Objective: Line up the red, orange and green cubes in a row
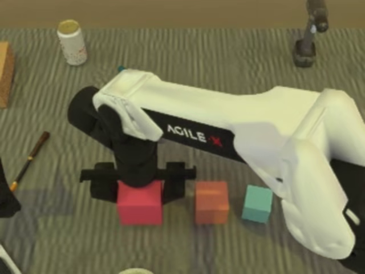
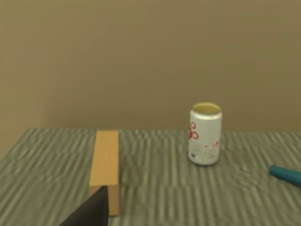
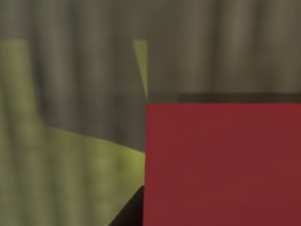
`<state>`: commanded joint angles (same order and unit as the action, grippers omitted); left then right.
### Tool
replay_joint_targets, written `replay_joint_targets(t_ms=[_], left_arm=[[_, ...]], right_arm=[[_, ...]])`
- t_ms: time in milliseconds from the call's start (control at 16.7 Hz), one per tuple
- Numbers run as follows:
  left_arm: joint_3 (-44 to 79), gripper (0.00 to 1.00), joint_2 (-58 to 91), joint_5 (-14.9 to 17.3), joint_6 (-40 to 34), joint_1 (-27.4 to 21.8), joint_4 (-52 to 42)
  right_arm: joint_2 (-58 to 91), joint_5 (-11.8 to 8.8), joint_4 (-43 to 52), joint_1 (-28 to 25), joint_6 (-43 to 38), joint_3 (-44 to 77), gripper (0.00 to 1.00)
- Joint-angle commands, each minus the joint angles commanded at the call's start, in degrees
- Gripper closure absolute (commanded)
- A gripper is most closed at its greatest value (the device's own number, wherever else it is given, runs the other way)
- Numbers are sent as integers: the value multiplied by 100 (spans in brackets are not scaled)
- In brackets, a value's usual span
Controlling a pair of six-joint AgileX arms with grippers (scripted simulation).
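From above, the right arm reaches across the table from the right side, its white body crossing the middle. The right gripper point(image 1: 140, 191) sits directly over the red cube point(image 1: 140, 203), its black fingers point(image 1: 97, 181) spread wide to either side of the cube's far edge; whether they touch the cube cannot be told. The red cube stands at the left end of a row near the front edge, the orange cube point(image 1: 211, 202) just beside it to the right with a small gap, and the smaller green cube point(image 1: 257, 204) next, also with a gap.

Only the top view shows that row. The right wrist view shows just the red cube point(image 3: 221, 162) filling much of the frame, with striped table surface behind it.

The left arm is parked at the table's left front corner, only a dark edge of it seen from above. The left wrist view shows a dark finger tip, and whether that gripper is open or closed cannot be told. It also shows a tan block point(image 2: 105, 169) and a white can point(image 2: 205, 140) upright on the table, seen from above at the far left
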<state>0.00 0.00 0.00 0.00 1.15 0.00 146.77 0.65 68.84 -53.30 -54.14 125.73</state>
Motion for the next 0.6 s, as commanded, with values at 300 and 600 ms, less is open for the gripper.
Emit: replay_joint_targets(t_ms=[300,600], left_arm=[[0,0,0,0,0,0,0],[0,0,0,0,0,0,0]], right_arm=[[0,0,0,0,0,0,0],[0,0,0,0,0,0,0]])
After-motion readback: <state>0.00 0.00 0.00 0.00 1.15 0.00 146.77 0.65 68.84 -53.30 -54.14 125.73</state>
